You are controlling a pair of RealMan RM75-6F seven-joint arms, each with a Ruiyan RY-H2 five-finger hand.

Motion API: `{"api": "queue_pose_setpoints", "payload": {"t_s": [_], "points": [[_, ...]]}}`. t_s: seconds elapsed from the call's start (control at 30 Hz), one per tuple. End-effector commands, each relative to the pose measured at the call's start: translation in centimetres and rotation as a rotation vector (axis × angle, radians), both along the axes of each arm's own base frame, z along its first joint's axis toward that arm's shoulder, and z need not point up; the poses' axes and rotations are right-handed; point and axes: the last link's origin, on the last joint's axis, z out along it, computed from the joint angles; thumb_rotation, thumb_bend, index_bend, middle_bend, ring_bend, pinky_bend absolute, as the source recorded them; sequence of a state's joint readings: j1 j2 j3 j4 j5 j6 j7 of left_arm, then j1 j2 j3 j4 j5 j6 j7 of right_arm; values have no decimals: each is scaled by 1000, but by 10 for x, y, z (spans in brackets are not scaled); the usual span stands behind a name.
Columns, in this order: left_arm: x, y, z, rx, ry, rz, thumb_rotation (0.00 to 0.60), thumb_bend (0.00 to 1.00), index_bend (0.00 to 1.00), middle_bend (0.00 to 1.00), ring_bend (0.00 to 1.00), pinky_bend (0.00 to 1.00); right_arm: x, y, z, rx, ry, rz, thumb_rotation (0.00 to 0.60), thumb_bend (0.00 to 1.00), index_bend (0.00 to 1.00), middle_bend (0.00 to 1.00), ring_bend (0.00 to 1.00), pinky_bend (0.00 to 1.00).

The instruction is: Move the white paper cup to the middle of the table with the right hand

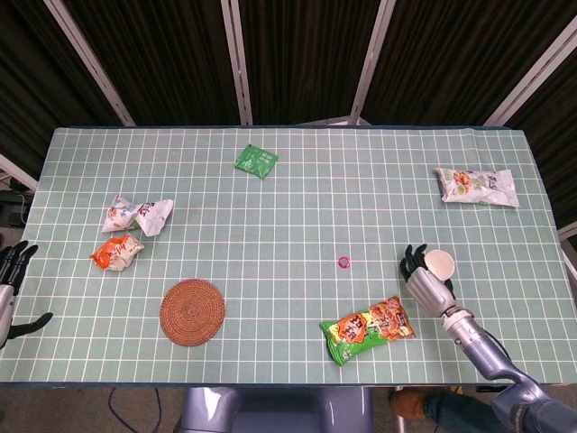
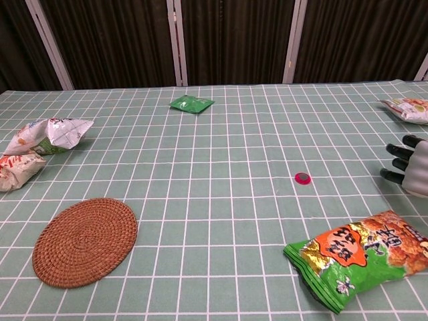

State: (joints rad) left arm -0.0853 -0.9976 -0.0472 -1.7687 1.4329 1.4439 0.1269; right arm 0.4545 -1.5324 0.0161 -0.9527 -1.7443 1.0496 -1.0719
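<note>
Right hand (image 1: 424, 280) is sitting against white paper cup (image 1: 440, 263) at frame's lower right; grasp undeterminable.

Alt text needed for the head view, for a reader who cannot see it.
The right robot hand is against a white paper cup near the green checked table's right side. Snack bags, a woven coaster and a small pink cap lie scattered.

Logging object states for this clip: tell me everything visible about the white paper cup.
The white paper cup is small, round and plain white, seemingly paper. In the head view its open mouth faces up toward the camera, so it looks upright on the green checked tablecloth, at the right side about midway between the front and back edges. The right hand is against its left side, dark fingers beside the rim; a grip cannot be confirmed. The chest view does not show it.
</note>
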Motion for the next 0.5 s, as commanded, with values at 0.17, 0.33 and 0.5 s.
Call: {"api": "queue_pose_setpoints", "payload": {"t_s": [0.17, 0.33, 0.5], "points": [[0, 0, -1, -2, 1, 3, 600, 0, 0, 0, 0, 0, 3, -3, 4, 23, -66, 61, 600, 257, 277, 429, 266, 456], [0, 0, -1, -5, 0, 4, 600, 0, 0, 0, 0, 0, 14, -5, 9, 30, -163, 86, 600, 248, 277, 428, 271, 459], [0, 0, -1, -8, -5, 4, 600, 0, 0, 0, 0, 0, 49, -9, 15, 103, -461, 61, 600, 240, 278, 428, 275, 455]]}}
